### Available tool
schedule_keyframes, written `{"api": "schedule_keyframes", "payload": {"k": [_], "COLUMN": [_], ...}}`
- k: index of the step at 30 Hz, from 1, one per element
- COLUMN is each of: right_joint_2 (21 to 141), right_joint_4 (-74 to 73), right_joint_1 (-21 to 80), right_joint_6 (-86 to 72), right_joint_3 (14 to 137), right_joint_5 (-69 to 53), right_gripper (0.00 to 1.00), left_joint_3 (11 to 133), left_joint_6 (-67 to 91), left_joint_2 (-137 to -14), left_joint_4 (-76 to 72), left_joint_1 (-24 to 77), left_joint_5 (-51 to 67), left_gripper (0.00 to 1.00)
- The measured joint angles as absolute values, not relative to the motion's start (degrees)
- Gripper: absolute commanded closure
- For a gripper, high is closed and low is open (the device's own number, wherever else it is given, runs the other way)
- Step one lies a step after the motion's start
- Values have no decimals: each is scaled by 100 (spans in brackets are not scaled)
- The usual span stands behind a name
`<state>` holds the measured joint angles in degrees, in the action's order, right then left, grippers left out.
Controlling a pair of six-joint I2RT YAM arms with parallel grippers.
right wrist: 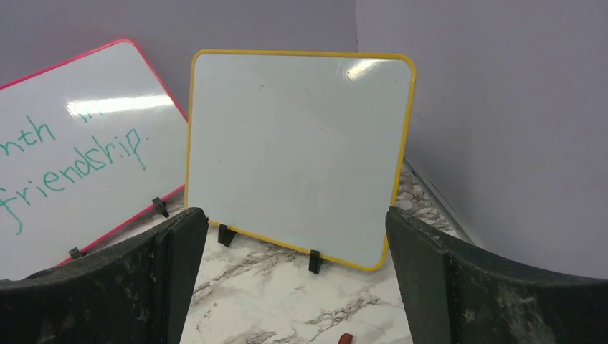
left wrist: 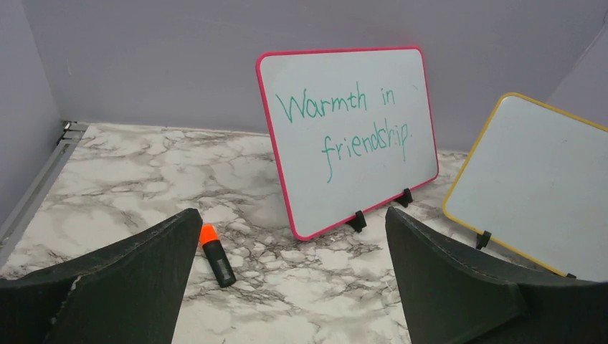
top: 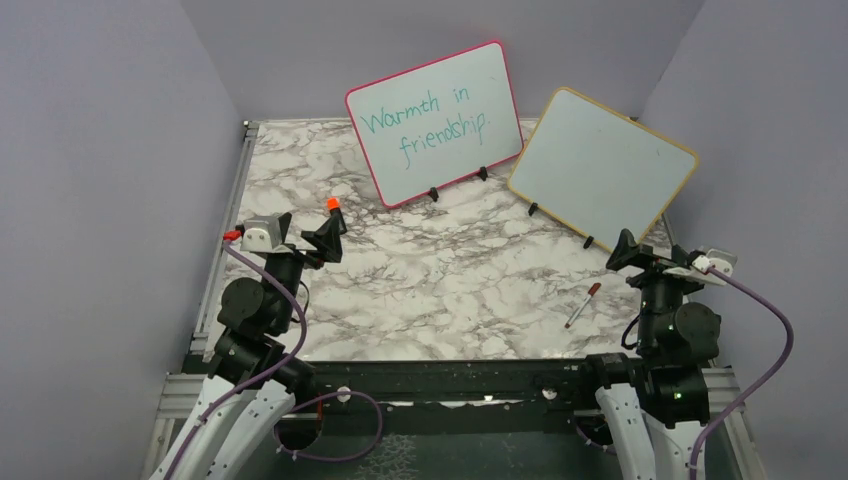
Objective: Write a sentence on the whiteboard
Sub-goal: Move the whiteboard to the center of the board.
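Blank at the far right of the marble table (top: 420, 290): the whiteboard (top: 600, 165), yellow-framed, tilted back on small black feet, nothing written on it yet. Straight ahead of the right gripper (right wrist: 294, 287) and well apart from it, framed between jaws spread wide and holding nothing. Left gripper (left wrist: 294, 287) likewise spread and empty, aimed at the pink-framed board (left wrist: 344, 136) (teal "Warmth in friendship." across its face) just left of the yellow one. Probably light, thin and stiff, with a slick face; likely to skid or tip backward on those feet under a firm stroke. Best steadied, on this reading, at the frame's upper or side edge, never on the writing surface. Red-capped pen (top: 582, 305) flat on the table, on the near side of the whiteboard and just left of the right arm; orange-capped marker (left wrist: 217, 254) lying near the left gripper
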<state>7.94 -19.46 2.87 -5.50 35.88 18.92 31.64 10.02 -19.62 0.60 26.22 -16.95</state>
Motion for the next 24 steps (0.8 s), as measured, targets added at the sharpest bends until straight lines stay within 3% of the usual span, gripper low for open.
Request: {"api": "schedule_keyframes", "payload": {"k": [15, 24], "right_joint_2": [1066, 1981], "right_joint_4": [-1988, -2329], "right_joint_1": [287, 287], "right_joint_6": [-735, -991], "right_joint_3": [3618, 4047], "right_joint_5": [1833, 1439], "right_gripper": [0, 0], "left_joint_3": [3164, 3168], "left_joint_6": [1002, 1013], "left_joint_2": [-1892, -1750], "left_joint_4": [163, 486], "left_joint_1": [2545, 2545], "left_joint_5": [-1695, -1697], "left_gripper": [1, 1]}}
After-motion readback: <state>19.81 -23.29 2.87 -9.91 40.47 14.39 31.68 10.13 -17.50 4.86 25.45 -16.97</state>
